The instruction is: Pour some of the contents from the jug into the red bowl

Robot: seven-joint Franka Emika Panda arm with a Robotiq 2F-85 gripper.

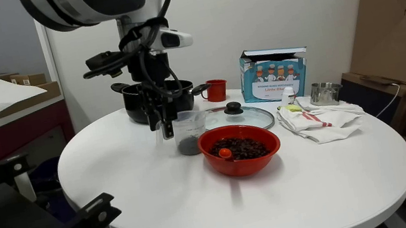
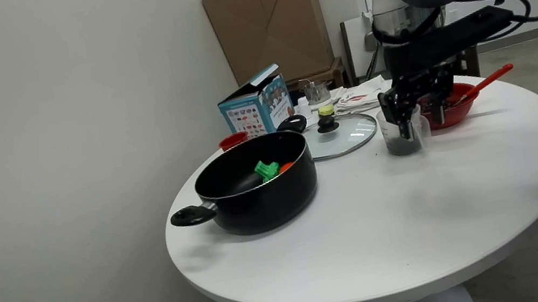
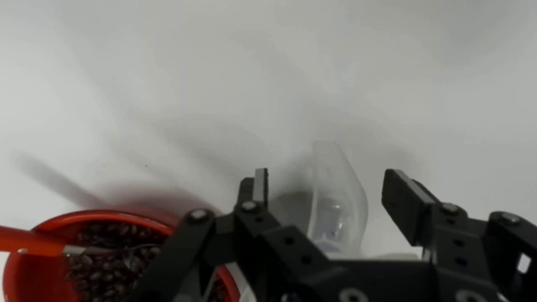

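The clear jug [image 1: 195,121] stands upright on the white table, and it also shows in an exterior view [image 2: 390,130]. Dark contents [image 1: 189,146] fill its lower part. The glossy red bowl [image 1: 243,166] stands close beside the jug and holds dark beans and a red-handled spoon. The bowl also shows in an exterior view [image 2: 454,115] and at the lower left of the wrist view [image 3: 25,272]. My gripper [image 3: 325,180] is open, pointing down at the jug's handle side. The clear handle [image 3: 340,197] shows between the fingers with gaps. The gripper hides part of the jug.
A wide black pot [image 2: 267,206] stands behind the jug with toy vegetables inside. A glass lid [image 1: 255,115], a red cup [image 1: 217,91], a blue box [image 1: 275,74], white towels [image 1: 326,123] and a metal pot [image 1: 325,93] lie around the back and side.
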